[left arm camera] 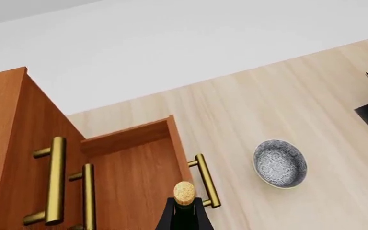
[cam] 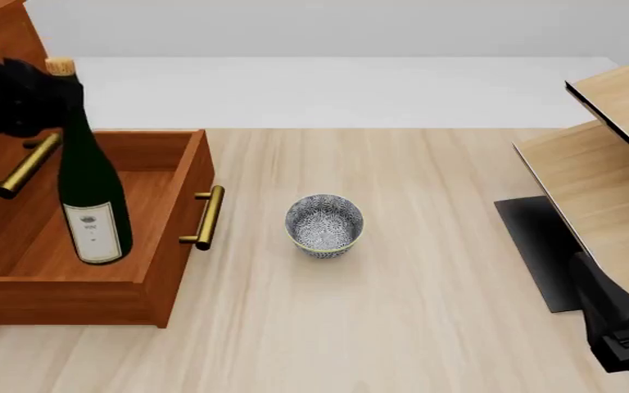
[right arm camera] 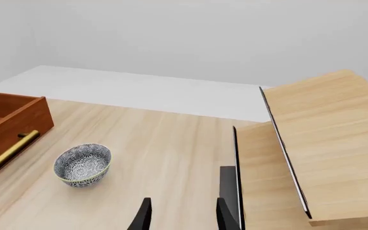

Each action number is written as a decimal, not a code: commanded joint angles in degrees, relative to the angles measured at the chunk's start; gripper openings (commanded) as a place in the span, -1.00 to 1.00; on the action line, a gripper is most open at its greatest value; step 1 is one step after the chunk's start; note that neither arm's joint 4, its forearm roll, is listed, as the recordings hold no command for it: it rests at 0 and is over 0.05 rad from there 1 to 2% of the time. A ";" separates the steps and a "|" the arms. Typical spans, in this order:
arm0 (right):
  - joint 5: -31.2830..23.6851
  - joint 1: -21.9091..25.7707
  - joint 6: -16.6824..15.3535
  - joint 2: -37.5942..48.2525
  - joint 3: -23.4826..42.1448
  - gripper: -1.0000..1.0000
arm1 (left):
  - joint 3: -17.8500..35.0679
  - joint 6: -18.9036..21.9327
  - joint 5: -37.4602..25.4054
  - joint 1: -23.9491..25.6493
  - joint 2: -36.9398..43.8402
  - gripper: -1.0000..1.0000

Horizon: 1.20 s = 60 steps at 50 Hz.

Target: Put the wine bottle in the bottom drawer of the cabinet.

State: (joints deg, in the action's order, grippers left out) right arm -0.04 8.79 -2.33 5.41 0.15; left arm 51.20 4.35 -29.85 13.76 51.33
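Upright, dark green wine bottle (cam: 92, 188), cork-topped

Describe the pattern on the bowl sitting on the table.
The bowl has a dense dark speckled pattern on white with a pale yellow-green rim; the left wrist view shows it best.

Shared bowl (cam: 323, 225), all three views

Bare simulated tabletop scene: wooden cabinet (cam: 9, 49), patterned bowl (cam: 323, 225), pale shelf unit (cam: 609, 196).
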 commanded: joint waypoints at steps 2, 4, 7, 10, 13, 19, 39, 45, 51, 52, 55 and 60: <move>-0.01 0.06 -0.03 0.01 -0.01 1.00 | -0.50 1.23 0.70 -1.64 -1.01 -1.00; -0.41 0.01 -0.09 -0.35 -0.01 1.00 | -0.93 1.27 1.12 -1.80 -0.91 -1.00; -0.39 0.01 -0.09 -0.31 0.01 1.00 | -1.24 1.72 1.30 -1.87 -0.94 -1.00; -0.74 0.01 -0.05 -0.70 0.02 1.00 | -1.21 2.08 1.20 -1.74 -0.72 -1.00; -0.74 0.01 -0.05 -0.70 0.02 1.00 | -1.21 2.08 1.20 -1.74 -0.72 -1.00; -0.89 0.03 -0.08 -0.82 0.02 1.00 | -1.17 1.64 1.26 -1.67 -0.77 -1.00; -0.84 -0.05 -0.14 -0.71 0.04 1.00 | -1.13 1.14 1.96 -1.37 1.23 -1.00; -0.58 -0.24 -0.13 -0.52 0.13 1.00 | -0.79 1.06 2.17 -1.72 3.30 -1.00; -0.55 -0.26 -0.08 -0.43 0.11 1.00 | 0.16 0.08 2.03 -1.40 4.06 -1.00; -0.38 -0.26 -0.11 -0.25 0.12 1.00 | 0.17 0.13 2.21 -1.67 4.52 -1.00; -0.24 -0.32 -0.11 -0.14 0.14 1.00 | 0.08 0.04 2.36 -1.32 4.87 -1.00; -0.71 -0.43 -0.11 -0.59 0.10 1.00 | 0.11 0.21 2.92 -1.36 5.77 -1.00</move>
State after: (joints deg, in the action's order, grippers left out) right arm -1.11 8.50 -2.45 4.46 0.28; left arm 49.95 5.29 -26.77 12.21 55.86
